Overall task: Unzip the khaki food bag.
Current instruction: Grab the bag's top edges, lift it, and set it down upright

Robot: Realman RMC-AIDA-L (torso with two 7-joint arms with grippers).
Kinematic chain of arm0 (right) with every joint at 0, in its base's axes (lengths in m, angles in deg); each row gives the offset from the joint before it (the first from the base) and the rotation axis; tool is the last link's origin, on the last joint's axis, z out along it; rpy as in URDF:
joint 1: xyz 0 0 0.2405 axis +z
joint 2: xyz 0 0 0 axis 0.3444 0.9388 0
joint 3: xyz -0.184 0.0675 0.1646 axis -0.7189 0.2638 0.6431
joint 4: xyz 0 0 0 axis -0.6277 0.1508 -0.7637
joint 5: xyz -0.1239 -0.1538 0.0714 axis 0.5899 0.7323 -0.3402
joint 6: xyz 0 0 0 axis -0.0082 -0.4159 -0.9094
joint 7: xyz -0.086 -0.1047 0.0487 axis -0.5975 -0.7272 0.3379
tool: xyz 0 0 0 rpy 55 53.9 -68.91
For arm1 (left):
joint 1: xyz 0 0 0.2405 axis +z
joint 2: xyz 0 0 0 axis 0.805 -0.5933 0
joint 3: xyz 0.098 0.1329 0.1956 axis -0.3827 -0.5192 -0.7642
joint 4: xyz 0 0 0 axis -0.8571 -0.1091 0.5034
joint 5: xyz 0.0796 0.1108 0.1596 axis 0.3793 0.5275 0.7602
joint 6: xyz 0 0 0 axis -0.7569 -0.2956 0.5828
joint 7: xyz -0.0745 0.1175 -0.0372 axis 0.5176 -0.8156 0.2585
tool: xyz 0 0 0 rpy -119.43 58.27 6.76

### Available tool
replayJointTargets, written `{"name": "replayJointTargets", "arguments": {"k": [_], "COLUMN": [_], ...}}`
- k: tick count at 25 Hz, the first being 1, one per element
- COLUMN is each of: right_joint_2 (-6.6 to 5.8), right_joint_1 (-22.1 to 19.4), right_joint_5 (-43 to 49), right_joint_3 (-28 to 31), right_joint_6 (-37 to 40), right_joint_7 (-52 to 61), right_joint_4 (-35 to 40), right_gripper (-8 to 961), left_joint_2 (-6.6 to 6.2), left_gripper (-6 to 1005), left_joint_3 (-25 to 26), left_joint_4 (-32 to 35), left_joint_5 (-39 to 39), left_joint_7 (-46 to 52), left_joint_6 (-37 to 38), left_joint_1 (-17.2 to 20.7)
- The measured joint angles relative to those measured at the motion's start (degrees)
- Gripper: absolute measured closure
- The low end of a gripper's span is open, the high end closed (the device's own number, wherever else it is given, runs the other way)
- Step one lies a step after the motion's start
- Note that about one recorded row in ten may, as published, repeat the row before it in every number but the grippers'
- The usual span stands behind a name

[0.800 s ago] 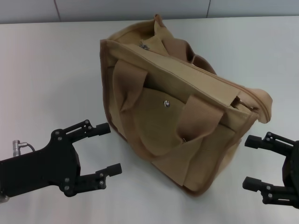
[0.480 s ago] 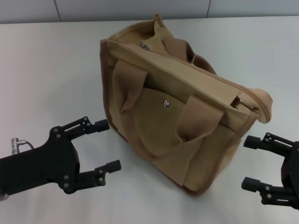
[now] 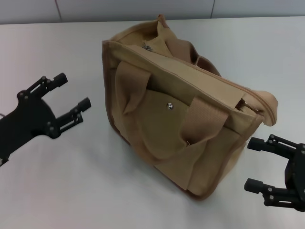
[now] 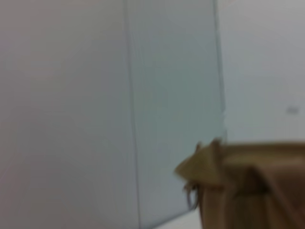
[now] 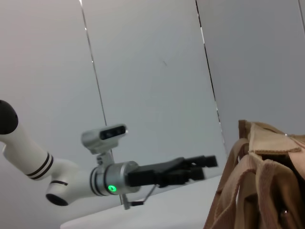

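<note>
The khaki food bag (image 3: 190, 114) is a boxy tan canvas tote standing in the middle of the white table, its front pocket with a silver snap (image 3: 169, 106) turned toward me. Two brown webbing handles droop over its sides. A silver zipper pull (image 3: 147, 47) lies at the far left end of the top. My left gripper (image 3: 71, 93) is open, raised left of the bag and apart from it. My right gripper (image 3: 251, 164) is open near the bag's front right corner, not touching. The left wrist view shows the bag's end (image 4: 248, 186) with the pull (image 4: 191, 196).
A grey panelled wall (image 3: 143, 8) runs behind the table. Bare white tabletop (image 3: 57, 181) lies left of and in front of the bag. In the right wrist view, the left arm (image 5: 114, 179) reaches in beside the bag (image 5: 259, 186).
My left gripper has swung away from the table's front, to the left, now level with the bag's left side. The right gripper has hardly moved.
</note>
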Motion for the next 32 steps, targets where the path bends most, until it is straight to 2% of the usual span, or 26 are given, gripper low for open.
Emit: {"name": "replayJointTargets", "arguments": {"k": [3, 5, 11, 16, 18, 25, 32], "right_joint_2": [0.00, 0.00, 0.01, 0.01, 0.01, 0.01, 0.01], "right_joint_1": [0.03, 0.06, 0.10, 0.14, 0.27, 0.37, 0.15], "right_joint_5": [0.00, 0.00, 0.04, 0.24, 0.30, 0.35, 0.34], "right_joint_3": [-0.16, -0.22, -0.43, -0.49, -0.49, -0.50, -0.50], "right_joint_6": [-0.09, -0.15, -0.47, -0.84, -1.16, -1.67, -1.63], "right_joint_7": [0.00, 0.00, 0.00, 0.00, 0.00, 0.00, 0.01], "right_joint_4": [-0.07, -0.08, -0.34, -0.66, -0.83, -0.94, -0.95], "right_gripper": [112, 112, 112, 112, 112, 112, 112], "left_joint_2": [-0.07, -0.15, -0.12, 0.13, 0.20, 0.55, 0.59], "left_gripper": [199, 199, 292, 384, 383, 505, 667], "left_joint_3": [-2.16, -4.62, -8.58, -10.82, -11.63, -11.48, -11.22], "left_joint_4": [-0.60, -0.82, -2.63, -3.73, -4.63, -7.57, -10.17], "left_joint_5": [0.62, 0.71, 0.76, 0.70, 0.56, 0.08, -4.50], "left_joint_7": [0.06, 0.37, 1.47, 2.66, 2.34, -0.20, -4.07], "left_joint_6": [-4.71, -5.20, -7.21, -6.67, -7.29, -10.41, -10.92], "left_joint_1": [-2.54, -4.11, -9.15, -11.85, -12.90, -15.16, -14.81]}}
